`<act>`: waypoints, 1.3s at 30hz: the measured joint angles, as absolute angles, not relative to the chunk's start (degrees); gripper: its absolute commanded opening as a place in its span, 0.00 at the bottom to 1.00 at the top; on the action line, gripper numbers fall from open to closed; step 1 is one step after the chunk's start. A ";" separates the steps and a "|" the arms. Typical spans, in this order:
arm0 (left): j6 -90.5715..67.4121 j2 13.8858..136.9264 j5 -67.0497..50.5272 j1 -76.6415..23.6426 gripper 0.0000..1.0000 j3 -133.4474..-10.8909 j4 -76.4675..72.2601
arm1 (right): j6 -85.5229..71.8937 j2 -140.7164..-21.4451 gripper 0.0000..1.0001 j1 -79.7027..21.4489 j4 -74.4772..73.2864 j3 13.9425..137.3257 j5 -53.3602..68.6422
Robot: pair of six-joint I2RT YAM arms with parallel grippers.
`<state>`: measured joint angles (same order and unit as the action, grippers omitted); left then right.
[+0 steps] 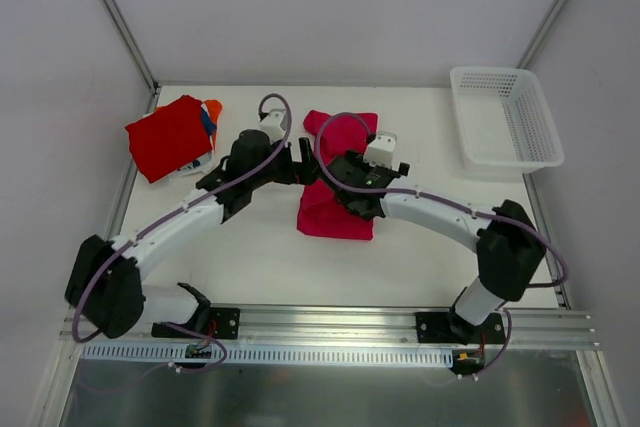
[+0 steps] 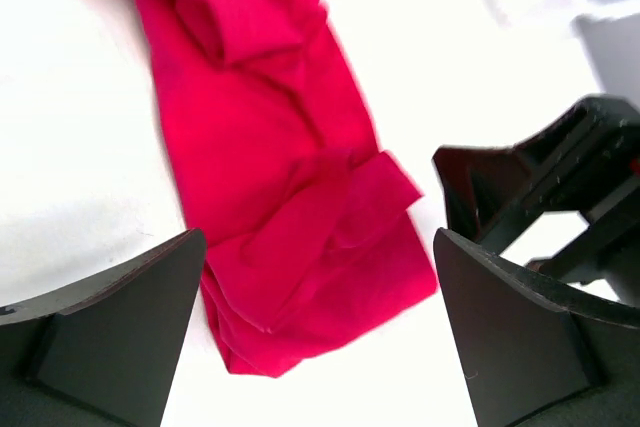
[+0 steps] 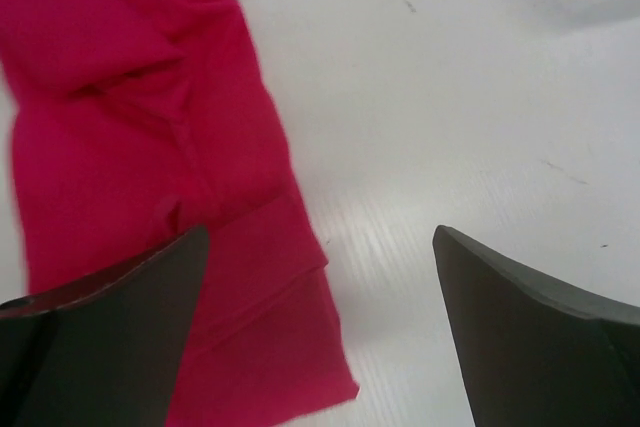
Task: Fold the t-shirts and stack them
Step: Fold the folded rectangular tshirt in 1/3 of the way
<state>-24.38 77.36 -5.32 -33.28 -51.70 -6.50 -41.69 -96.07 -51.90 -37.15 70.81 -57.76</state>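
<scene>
Wide open and empty, left gripper (image 2: 318, 237) and right gripper (image 3: 320, 232) hang just above pink shirt (image 1: 335, 212). It lies rumpled, stack (image 1: 168, 137) well to its left, basket (image 1: 505, 72) well to its right. Risk: a pinch catching one layer would pull the loose fold apart; the close-set grippers could collide.

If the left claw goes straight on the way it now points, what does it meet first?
Probably the magenta-pink t-shirt, which lies loosely folded on the table straight ahead of the open left claw; how far off is unclear.
</scene>
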 measured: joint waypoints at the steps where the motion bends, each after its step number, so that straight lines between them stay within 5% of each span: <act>1: -24.32 74.22 -4.99 -33.28 0.99 -51.11 -6.00 | -41.17 -93.95 0.99 -53.15 -37.10 70.83 -57.49; 3: -24.23 68.03 -3.95 -33.28 0.99 -49.60 -4.69 | -40.53 -90.17 0.96 -56.03 -36.91 70.94 -56.71; 5: -24.23 62.35 -2.87 -33.28 0.99 -47.42 -3.81 | -40.16 -87.83 0.82 -59.40 -36.34 71.42 -56.25; 6: -24.25 59.29 -2.46 -33.28 0.99 -45.65 -3.46 | -40.16 -87.42 0.49 -61.28 -35.97 71.94 -56.14; 8: -24.40 54.89 -2.15 -33.28 0.99 -42.81 -1.91 | -39.94 -87.96 0.01 -63.92 -34.96 72.73 -55.27; 20: -23.40 41.15 4.95 -32.91 0.99 -33.87 8.62 | -46.78 -104.99 0.01 -67.00 -32.93 76.27 -46.98; 39: -23.33 41.21 9.80 -32.91 0.99 -29.93 9.76 | -50.65 -109.32 0.01 -64.38 -29.15 72.77 -43.13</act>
